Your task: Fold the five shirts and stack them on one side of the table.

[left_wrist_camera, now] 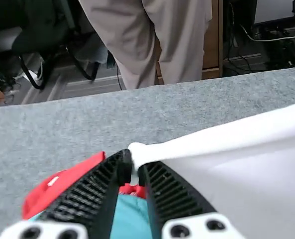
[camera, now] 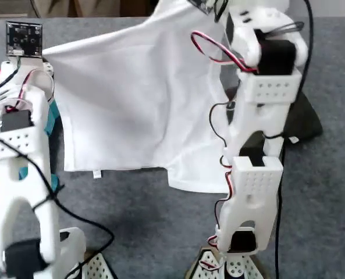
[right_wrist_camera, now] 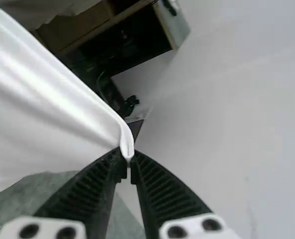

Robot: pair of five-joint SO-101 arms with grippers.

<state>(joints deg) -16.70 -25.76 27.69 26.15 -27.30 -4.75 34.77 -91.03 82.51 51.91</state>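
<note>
White cotton spans the middle of the high view: a white shirt (camera: 131, 104) stretched taut between my two arms, from 9 o'clock across to 1 o'clock, with its loose hem hanging toward 6 o'clock over the grey felt worktop (camera: 137, 221). My left tool (left_wrist_camera: 133, 172) is closed on one corner of that shirt, the cloth bunched between its black ribbed fingers (left_wrist_camera: 105, 181). My right tool (right_wrist_camera: 126, 164) is clamped on the opposite edge, pointed roughly sideways, so the fabric falls away from it in a fold. Under the left tool, at 9 o'clock on the worktop, lie a red shirt (left_wrist_camera: 62, 186) and a teal shirt (left_wrist_camera: 130, 219), the red touching the teal. A dark garment (camera: 305, 122) sits at 3 o'clock, partly behind the right arm.
</note>
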